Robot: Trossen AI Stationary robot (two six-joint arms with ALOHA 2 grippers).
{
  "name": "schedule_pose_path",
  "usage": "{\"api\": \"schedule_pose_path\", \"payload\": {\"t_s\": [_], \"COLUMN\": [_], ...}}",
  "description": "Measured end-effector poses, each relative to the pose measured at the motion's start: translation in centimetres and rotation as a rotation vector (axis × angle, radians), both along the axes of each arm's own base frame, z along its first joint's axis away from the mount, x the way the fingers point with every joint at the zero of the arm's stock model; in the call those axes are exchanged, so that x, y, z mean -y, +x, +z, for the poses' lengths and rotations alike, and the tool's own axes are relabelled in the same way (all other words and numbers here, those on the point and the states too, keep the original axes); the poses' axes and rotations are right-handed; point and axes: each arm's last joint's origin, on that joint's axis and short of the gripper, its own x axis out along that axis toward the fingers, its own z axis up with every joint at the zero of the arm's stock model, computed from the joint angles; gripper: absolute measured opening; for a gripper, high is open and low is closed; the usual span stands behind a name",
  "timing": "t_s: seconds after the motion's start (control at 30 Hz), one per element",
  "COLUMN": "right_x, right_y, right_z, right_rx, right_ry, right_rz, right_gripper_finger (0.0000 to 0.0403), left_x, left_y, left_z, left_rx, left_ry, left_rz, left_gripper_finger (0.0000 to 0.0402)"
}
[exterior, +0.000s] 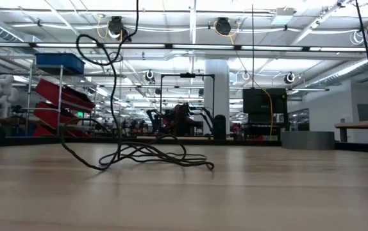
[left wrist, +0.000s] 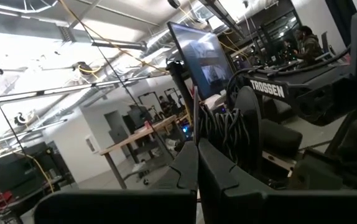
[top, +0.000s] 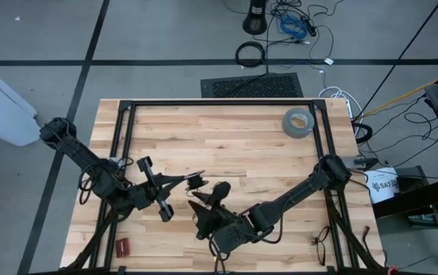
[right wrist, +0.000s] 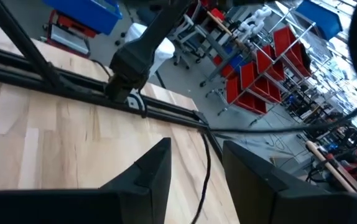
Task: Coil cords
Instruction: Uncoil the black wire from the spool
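The cord is a very thin black wire. In the low view it drops from above through a loose loop [exterior: 97,51], and its lower end lies heaped on the tabletop [exterior: 152,154]. In the high view a small dark spool of cord [top: 197,182] sits at my left gripper's tip [top: 191,180], near the table's front middle. That gripper is shut on the spool's rim. My right gripper [top: 207,197] stands open just beside it. A strand of cord [right wrist: 204,155] runs between its two fingers [right wrist: 157,171]; whether it touches them I cannot tell. My left gripper pinches the spool's rim between its two shut fingertips [left wrist: 197,163]. The spool's thin disc, seen edge-on, rises from the tips. The fingers lie about level, pointing toward the table's right. Below the hold the cord hangs slack, its lower part heaped on the table.
A grey tape roll [top: 298,122] lies at the table's far right. A small red thing [top: 121,246] sits at the near left corner. A black frame rail [top: 219,102] runs along the far edge and down both sides. Bare wood lies between the grippers and the tape roll.
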Motion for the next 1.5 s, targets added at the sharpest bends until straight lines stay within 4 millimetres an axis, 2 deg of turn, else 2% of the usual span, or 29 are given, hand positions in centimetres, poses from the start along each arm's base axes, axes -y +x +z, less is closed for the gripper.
{"api": "schedule_pose_path", "payload": {"t_s": [0.33, 0.73, 0.83, 0.97, 1.27, 1.37, 1.5], "right_x": [-0.3, -0.6, -0.4, -0.5, -0.5, -0.5, -0.5], "right_y": [0.1, 0.0, 0.1, 0.3, 0.3, 0.3, 0.3], "right_z": [0.6, 1.0, 1.0, 1.1, 1.2, 1.2, 1.2], "right_rx": [0.043, 0.067, 0.069, 0.082, 0.092, 0.093, 0.095], "right_ry": [0.009, 0.006, 0.012, 0.043, 0.046, 0.043, 0.041], "right_rz": [0.015, 0.026, 0.033, 0.066, 0.069, 0.07, 0.065], "right_gripper_finger": [0.012, 0.0018, 0.0005, 0.0023, 0.0125, 0.0137, 0.013], "left_x": [0.0, 0.0, 0.0, 0.0, 0.0, 0.0, 0.0], "left_y": [0.0, 0.0, 0.0, 0.0, 0.0, 0.0, 0.0], "left_z": [0.0, 0.0, 0.0, 0.0, 0.0, 0.0, 0.0], "left_rx": [0.0, 0.001, 0.001, 0.001, 0.001, 0.001, 0.001], "left_ry": [0.0, -0.001, -0.001, -0.001, -0.001, -0.001, -0.001], "left_rz": [0.0, 0.0, -0.001, -0.001, -0.001, -0.002, -0.002], "left_gripper_finger": [0.0, 0.0, 0.0, 0.0, 0.0, 0.0, 0.0]}}
